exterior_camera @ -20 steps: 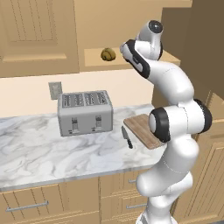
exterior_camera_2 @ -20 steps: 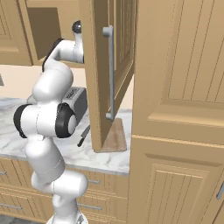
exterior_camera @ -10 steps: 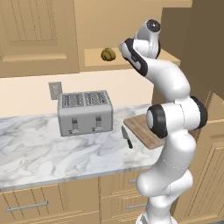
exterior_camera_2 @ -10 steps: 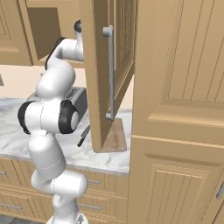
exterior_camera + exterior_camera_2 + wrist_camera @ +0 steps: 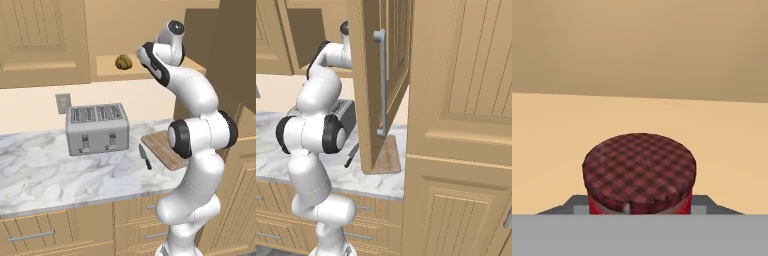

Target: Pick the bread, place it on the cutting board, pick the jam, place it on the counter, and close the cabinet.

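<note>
Closing done since a second ago: pincer (image 5: 640, 212) now clamped on jam (image 5: 639, 175), jar sitting between fingertips, on cabinet shelf (image 5: 557, 150).

Arm: upper links leaned slightly further toward open cabinet (image 5: 383, 85) versus one second ago; elbow joint shifted a little toward 9 o'clock in left base view, toward 3 o'clock in right base view.

Gripper (image 5: 640, 212): went from fully spread to closed on jam (image 5: 639, 172) within last second. Hand view: jar's plaid lid sits between fingers (image 5: 574, 204) at 6 o'clock, grey tips flanking jar at 8 and 4 o'clock.
</note>
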You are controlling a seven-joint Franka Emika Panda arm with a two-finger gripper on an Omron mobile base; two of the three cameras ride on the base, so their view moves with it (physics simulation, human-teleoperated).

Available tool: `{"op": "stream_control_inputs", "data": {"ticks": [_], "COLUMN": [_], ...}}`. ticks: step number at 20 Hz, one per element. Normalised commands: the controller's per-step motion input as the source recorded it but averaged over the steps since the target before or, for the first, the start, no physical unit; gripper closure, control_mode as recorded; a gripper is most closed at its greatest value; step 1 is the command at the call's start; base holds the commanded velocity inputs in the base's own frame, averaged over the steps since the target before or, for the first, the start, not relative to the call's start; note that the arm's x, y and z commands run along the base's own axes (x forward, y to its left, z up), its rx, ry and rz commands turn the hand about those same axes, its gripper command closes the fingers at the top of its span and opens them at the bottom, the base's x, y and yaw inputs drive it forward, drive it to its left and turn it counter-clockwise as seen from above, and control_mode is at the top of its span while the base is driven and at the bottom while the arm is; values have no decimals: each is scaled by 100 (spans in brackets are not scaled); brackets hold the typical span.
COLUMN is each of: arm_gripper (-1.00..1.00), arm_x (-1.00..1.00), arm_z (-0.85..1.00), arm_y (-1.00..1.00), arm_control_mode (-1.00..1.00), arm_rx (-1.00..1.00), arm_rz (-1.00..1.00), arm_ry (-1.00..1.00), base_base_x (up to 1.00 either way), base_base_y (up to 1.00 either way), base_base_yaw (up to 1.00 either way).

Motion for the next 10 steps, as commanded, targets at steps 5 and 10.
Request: {"op": "stream_control_inputs", "data": {"ticks": [5,10], "arm_gripper": [100,100], "arm_x": [-70,-76], "arm_z": [-18,-27], "arm_y": [0,0], "arm_control_mode": [-100,-100], "arm_rx": [0,0], "arm_rz": [0,0], "arm_ry": [-3,-2], "base_base_x": [0,0], "base_base_y": [0,0], "base_base_yaw": [0,0]}}
